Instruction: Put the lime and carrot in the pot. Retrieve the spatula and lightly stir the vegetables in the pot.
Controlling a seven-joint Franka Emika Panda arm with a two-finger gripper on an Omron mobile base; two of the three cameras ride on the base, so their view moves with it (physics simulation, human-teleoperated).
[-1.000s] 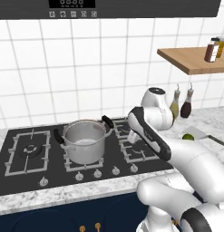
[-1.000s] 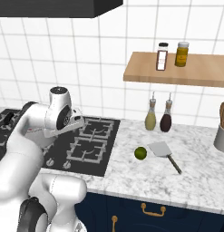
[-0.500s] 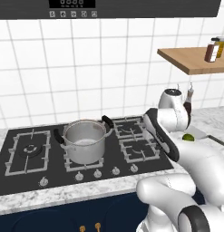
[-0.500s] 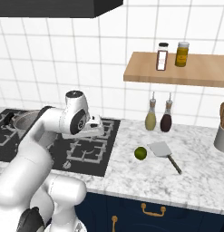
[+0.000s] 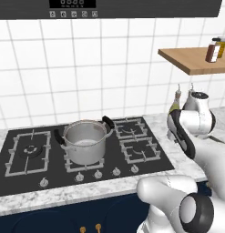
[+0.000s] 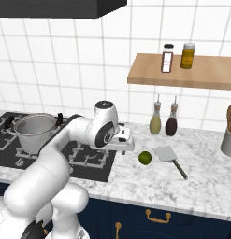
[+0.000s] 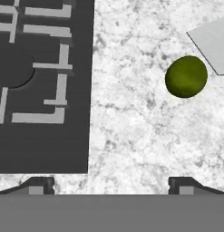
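The arm reaches right from the hob (image 6: 79, 156) over the marble counter (image 6: 149, 179), wrist bent down. The pot (image 5: 85, 141) stands on the hob. The gripper (image 7: 111, 183) hangs spread wide and empty. The spatula (image 6: 167, 155) lies just beside the lime (image 7: 186, 76).

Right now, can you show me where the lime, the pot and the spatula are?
lime (image 6: 145, 158): right base view, middle of the round green fruit.
pot (image 5: 84, 142): left base view, front of its steel wall.
spatula (image 6: 165, 153): right base view, middle of the flat grey blade.
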